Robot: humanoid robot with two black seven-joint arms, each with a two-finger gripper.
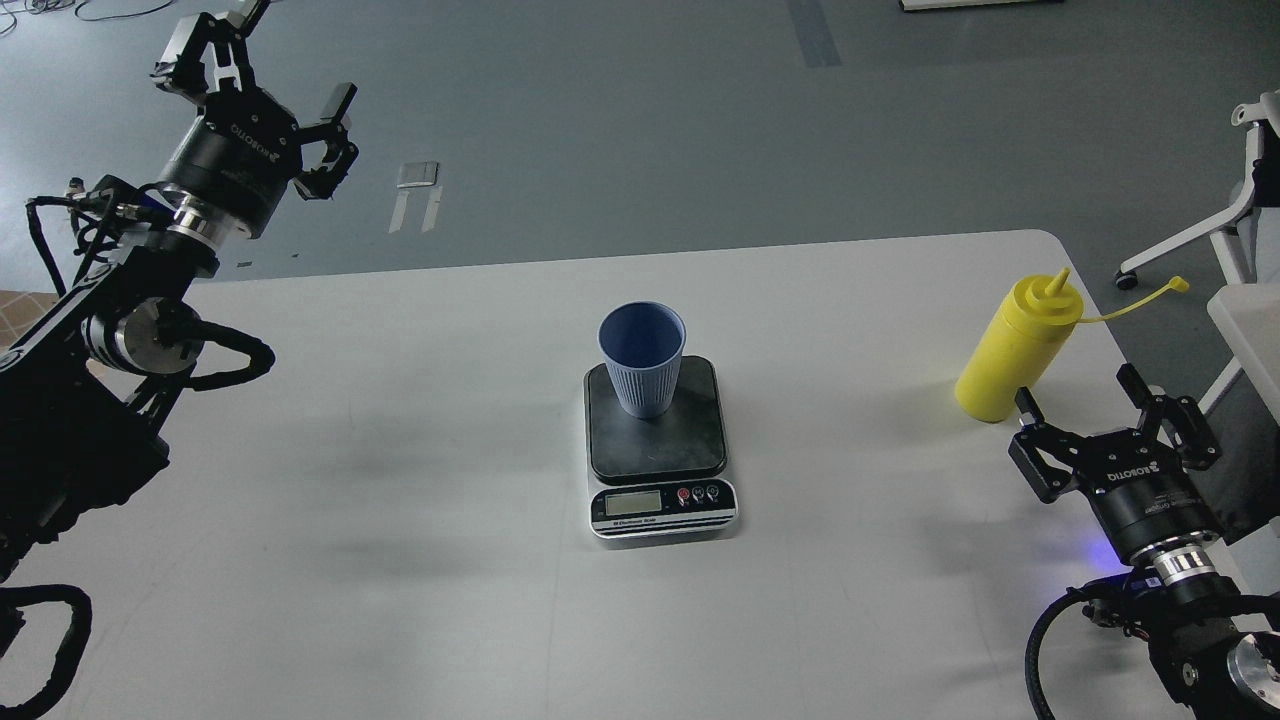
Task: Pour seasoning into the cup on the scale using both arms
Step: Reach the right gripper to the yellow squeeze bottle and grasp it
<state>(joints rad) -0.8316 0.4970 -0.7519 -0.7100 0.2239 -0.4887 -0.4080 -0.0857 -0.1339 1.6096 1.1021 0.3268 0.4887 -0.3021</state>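
Observation:
The light-blue ribbed cup point(641, 358) stands upright on the dark platform of the small scale point(657, 450) at the table's middle. The yellow seasoning bottle point(1015, 349) stands upright at the right, its thin tethered cap hanging out to the right. My right gripper point(1077, 388) is open and empty, just below and to the right of the bottle's base, not touching it. My left gripper point(293, 55) is open and empty, raised high at the far left, well away from the cup.
The white table point(400, 480) ends in a rounded far right corner close behind the bottle. A white wheeled frame point(1215, 220) stands off the table at the right. Grey floor lies beyond the far edge.

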